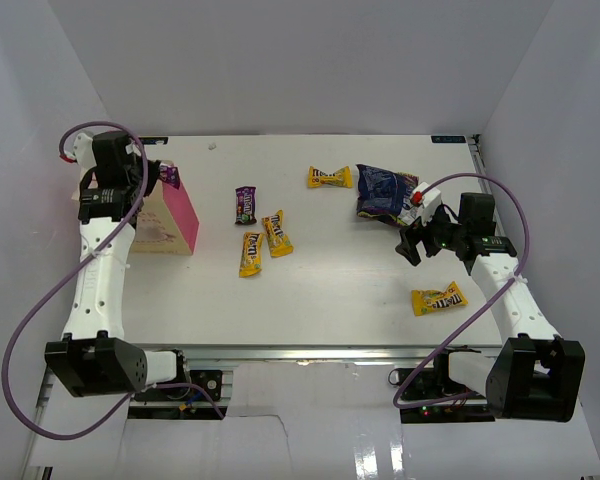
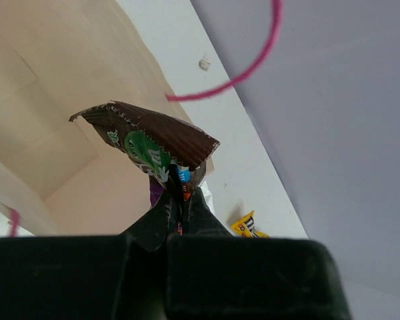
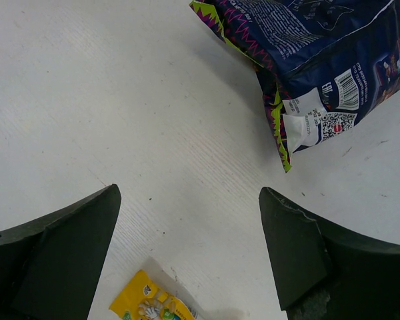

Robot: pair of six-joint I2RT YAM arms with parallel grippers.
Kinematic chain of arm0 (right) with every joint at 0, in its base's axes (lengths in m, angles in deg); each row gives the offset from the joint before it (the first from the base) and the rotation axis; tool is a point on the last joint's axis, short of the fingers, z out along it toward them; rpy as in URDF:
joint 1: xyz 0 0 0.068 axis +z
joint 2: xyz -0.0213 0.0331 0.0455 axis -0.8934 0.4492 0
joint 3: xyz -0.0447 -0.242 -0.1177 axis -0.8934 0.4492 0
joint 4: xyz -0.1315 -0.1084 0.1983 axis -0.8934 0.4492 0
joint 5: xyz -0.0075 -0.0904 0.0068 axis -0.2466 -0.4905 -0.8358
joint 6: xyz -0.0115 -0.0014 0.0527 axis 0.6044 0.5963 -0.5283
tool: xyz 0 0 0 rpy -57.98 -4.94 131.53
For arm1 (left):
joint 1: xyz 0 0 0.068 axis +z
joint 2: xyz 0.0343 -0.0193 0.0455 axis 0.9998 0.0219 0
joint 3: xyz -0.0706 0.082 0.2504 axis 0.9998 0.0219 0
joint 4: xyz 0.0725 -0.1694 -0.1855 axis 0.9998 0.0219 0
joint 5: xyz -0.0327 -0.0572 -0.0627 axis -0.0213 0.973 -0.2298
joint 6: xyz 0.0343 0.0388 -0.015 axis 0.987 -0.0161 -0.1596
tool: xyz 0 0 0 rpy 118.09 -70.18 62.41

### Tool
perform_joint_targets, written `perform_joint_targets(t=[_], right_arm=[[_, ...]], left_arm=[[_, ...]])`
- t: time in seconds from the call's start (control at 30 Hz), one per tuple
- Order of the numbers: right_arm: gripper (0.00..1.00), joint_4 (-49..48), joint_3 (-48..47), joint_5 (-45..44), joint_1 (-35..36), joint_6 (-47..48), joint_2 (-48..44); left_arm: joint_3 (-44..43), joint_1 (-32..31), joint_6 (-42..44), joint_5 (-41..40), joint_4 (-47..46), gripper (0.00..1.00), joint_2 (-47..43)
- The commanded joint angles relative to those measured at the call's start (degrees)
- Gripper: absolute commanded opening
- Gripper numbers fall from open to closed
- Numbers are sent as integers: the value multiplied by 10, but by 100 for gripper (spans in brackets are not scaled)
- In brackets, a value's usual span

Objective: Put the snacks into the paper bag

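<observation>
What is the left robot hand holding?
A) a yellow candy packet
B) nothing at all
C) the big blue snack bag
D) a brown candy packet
D: in the left wrist view, the left gripper is pinched shut on a brown candy packet, held at the opening of the paper bag.

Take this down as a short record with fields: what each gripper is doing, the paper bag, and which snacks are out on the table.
left gripper: shut on a brown candy packet, at the mouth of the paper bag
right gripper: open, empty, above the table beside the blue snack bag
yellow packets: four on the table, one far, two close together, one near the right arm
purple packet: flat on the table
</observation>
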Motion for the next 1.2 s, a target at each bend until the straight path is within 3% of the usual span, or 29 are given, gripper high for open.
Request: perform_joint_targets(t=[0.0,0.53,0.77,0.8,0.83,0.87,0.9,1.0,1.17], right_arm=[[90,-21,-14,9,-3,0,-1],[90,-25,-7,10,-3,3,-4],[90,-26,-9,10,-3,3,-5],[90,-25,-9,10,-3,2,-6],[90,-25,-9,10,-3,2,-6],[90,-25,-9,10,-3,1,-6],[90,-25,-10,10,-3,0,-7],[90,-17,-16,6,-3,-24,-2],[90,50,-57,-62,-3,-45,44]], left_arm=[[-19,4,-3,49,-38,0,-42],[-38,27,84,-56,-19,0,-45],[-20,38,93,-54,-27,2,-10],[-20,40,93,-53,-28,9,-6],[-19,42,94,-42,-28,30,1],[-20,43,96,-33,-29,31,3],[-25,44,103,-20,-30,60,5],[-35,43,147,43,-52,97,-3],[-31,43,203,135,-88,98,-44]])
